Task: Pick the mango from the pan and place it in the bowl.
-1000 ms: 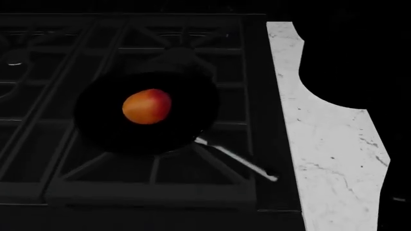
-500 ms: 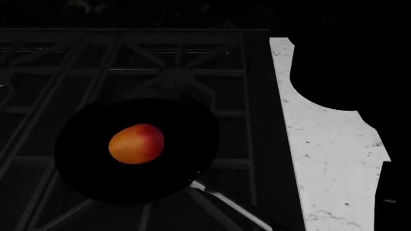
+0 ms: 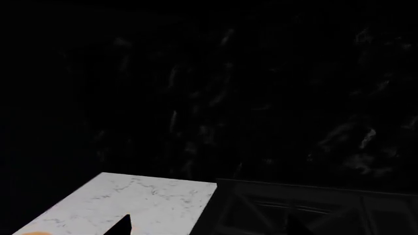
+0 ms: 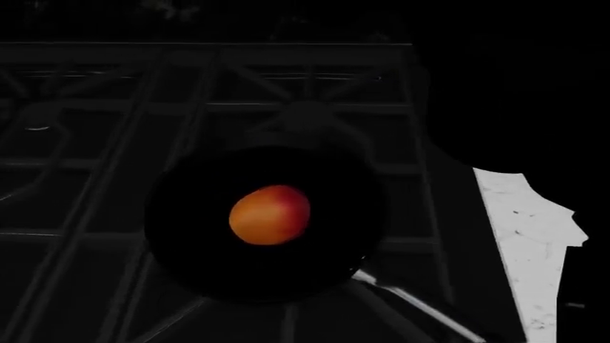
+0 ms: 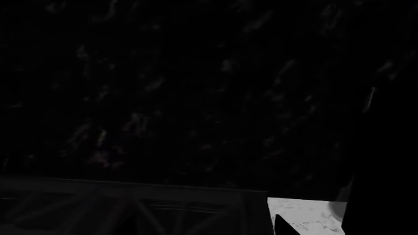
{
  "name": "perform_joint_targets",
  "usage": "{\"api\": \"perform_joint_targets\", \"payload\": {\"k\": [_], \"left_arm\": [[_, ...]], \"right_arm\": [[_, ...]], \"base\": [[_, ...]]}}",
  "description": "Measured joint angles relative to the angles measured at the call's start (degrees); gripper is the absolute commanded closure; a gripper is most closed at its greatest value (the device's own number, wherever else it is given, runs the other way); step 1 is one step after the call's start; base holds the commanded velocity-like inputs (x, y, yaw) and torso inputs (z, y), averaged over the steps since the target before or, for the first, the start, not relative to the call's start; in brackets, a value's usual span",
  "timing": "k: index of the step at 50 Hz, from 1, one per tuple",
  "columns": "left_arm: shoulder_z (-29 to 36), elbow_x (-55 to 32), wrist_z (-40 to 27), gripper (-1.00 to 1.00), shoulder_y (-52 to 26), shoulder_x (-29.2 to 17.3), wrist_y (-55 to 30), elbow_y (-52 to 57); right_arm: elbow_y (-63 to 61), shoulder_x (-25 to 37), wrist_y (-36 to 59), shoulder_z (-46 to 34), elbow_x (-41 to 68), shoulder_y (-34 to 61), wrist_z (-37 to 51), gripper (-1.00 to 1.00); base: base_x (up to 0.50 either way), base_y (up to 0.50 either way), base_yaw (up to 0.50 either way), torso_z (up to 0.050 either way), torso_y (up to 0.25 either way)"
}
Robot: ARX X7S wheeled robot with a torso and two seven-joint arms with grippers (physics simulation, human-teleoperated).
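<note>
While the mango [image 4: 270, 215] lies mid-frame in the pan [image 4: 191, 236], no gripper shows, its opening untellable; a blind reach may roll the fruit.

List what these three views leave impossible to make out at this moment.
- Bowl: absent from the head and right wrist views; only an unidentifiable orange sliver at the left wrist view's edge.
- Both pincers: only dark tips at wrist-view edges, state unreadable.
- Pan handle: cut off by the head view's bottom edge.
- Mango underside: hidden.
</note>
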Motion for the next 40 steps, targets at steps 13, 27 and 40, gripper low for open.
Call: {"api": "perform_joint_targets", "payload": {"k": [13, 27, 40], "left_arm": [[0.4, -0.1, -0.4, -1.0, -0.1, 0.2, 0.0, -0.2], [0.1, -0.6, -0.9, -1.0, 0.5, 0.2, 0.2, 0.0], [-0.7, -1.2, -1.4, -1.0, 1.7, 0.2, 0.6, 0.8]], "right_arm": [[0.5, 0.6, -0.3, 0.0, 0.5, -0.6, 0.1, -1.0], [1.1, 0.9, -0.1, -0.1, 1.2, -1.0, 0.7, -1.0], [2.0, 0.8, 0.4, -0.2, 1.9, -1.1, 2.2, -1.0]], "base": [[0.0, 0.21, 0.0, 0.0, 0.0], [0.0, 0.09, 0.0, 0.0, 0.0], [0.0, 0.01, 0.0, 0.0, 0.0]]}}
